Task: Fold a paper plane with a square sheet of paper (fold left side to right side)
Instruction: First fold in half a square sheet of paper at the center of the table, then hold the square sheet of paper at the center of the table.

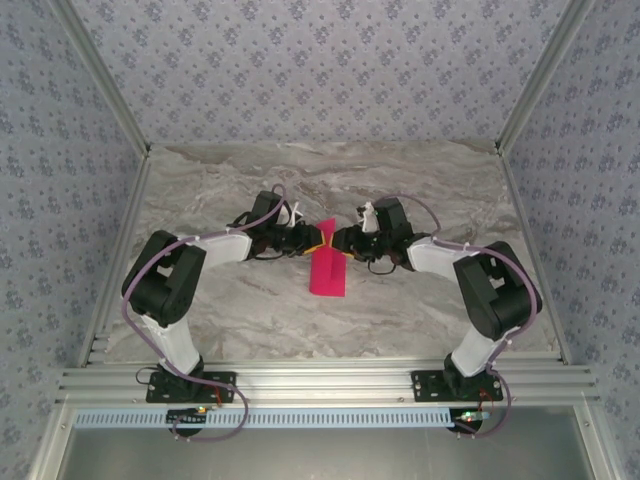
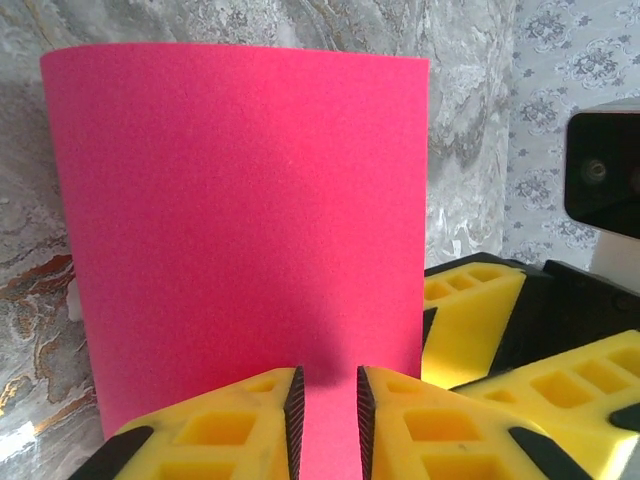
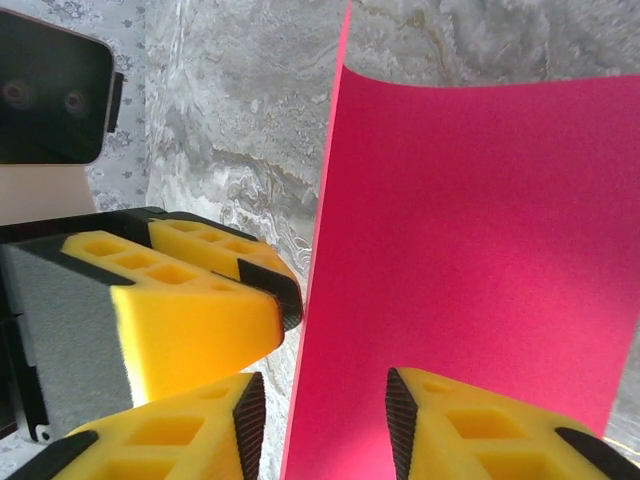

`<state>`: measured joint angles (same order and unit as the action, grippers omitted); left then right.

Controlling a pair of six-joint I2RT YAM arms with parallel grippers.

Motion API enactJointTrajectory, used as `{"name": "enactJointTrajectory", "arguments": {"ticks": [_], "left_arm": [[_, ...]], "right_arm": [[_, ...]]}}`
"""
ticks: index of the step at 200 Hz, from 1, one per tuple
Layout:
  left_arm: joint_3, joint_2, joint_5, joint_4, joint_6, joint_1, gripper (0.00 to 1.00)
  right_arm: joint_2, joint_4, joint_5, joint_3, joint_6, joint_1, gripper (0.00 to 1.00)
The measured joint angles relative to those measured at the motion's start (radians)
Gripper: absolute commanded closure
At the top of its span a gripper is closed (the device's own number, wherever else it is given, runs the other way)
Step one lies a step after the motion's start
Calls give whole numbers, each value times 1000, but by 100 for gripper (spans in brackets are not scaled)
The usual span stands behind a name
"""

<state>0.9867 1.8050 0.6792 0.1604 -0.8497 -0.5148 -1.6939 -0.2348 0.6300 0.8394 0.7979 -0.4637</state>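
The sheet (image 1: 328,268) is found at the middle of the table (image 1: 430,190), between the two arms, with both grippers set at its far end. In the left wrist view the left gripper (image 2: 328,408) is seen with its jaws close together but not shut. A narrow gap is shown, and the pink face of the sheet is seen through it rather than an edge pinched in it. In the right wrist view the right gripper (image 3: 322,420) is seen with its jaws well apart. One upright edge of the sheet is placed in the gap, and no clamping on it is seen.

From above, the sheet is shown as a narrow strip. Its long axis is laid from the far side of the table toward the arm bases, its near end is cut square, and a small pink tip is raised just beyond the grippers. In the wrist views it is seen bowed, not flat. Whether it is doubled over cannot be told — from above the far end is covered by the fingers, and in both wrist views the lower edge is cut off.
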Motion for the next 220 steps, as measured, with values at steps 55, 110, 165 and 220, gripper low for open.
{"name": "enactJointTrajectory", "arguments": {"ticks": [55, 110, 165, 220], "left_arm": [[3, 3, -21, -29, 21, 0, 62], [6, -29, -123, -169, 93, -2, 48], [31, 2, -179, -238, 117, -38, 48], [104, 77, -222, -301, 146, -66, 58]], "right_arm": [[-47, 49, -13, 14, -5, -15, 93], [-95, 178, -86, 76, -83, -15, 90], [-121, 235, -122, 85, -117, -15, 88], [-122, 254, -134, 87, -141, -15, 72]]}}
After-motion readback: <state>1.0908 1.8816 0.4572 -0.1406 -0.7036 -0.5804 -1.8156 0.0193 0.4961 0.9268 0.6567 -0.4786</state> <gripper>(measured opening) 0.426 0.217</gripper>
